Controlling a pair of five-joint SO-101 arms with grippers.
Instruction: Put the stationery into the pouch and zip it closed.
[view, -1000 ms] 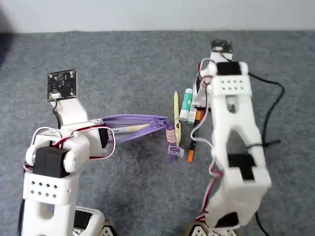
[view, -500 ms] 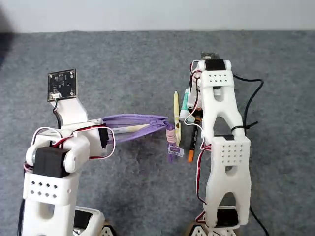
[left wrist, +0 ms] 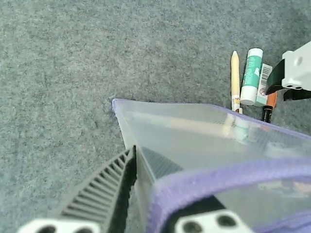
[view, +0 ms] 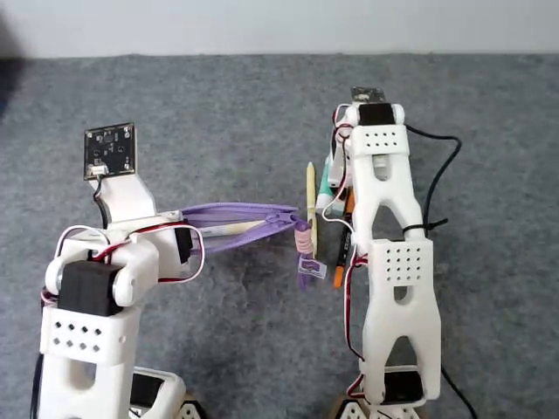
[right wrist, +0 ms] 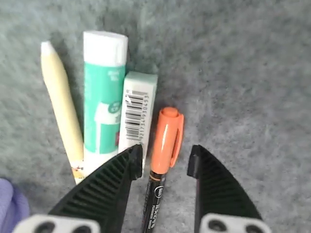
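Swung inward, the right end effector (right wrist: 165, 153) spreads astride a smooth orange marker (right wrist: 166, 132); left end effector (left wrist: 146, 182) pinches the translucent purple-edged pouch (left wrist: 194, 138); boxy eraser (right wrist: 138, 114) alongside on fuzzy grey surface (view: 218, 105)

Counting them off now: one clear pouch (view: 229, 218) with purple edging, just the one. Stationery next, five pieces: two cream pencils (right wrist: 60, 104), one green-and-white glue stick (right wrist: 103, 92), one white eraser (right wrist: 137, 109), one orange marker (right wrist: 163, 141). At the pouch's zip end, one small pink-and-purple charm cluster (view: 303, 240), its pieces too small to count. Two white arms, the left arm (view: 96, 297) and the right arm (view: 393, 262), so two grippers: left gripper (left wrist: 146, 179), right gripper (right wrist: 165, 153)
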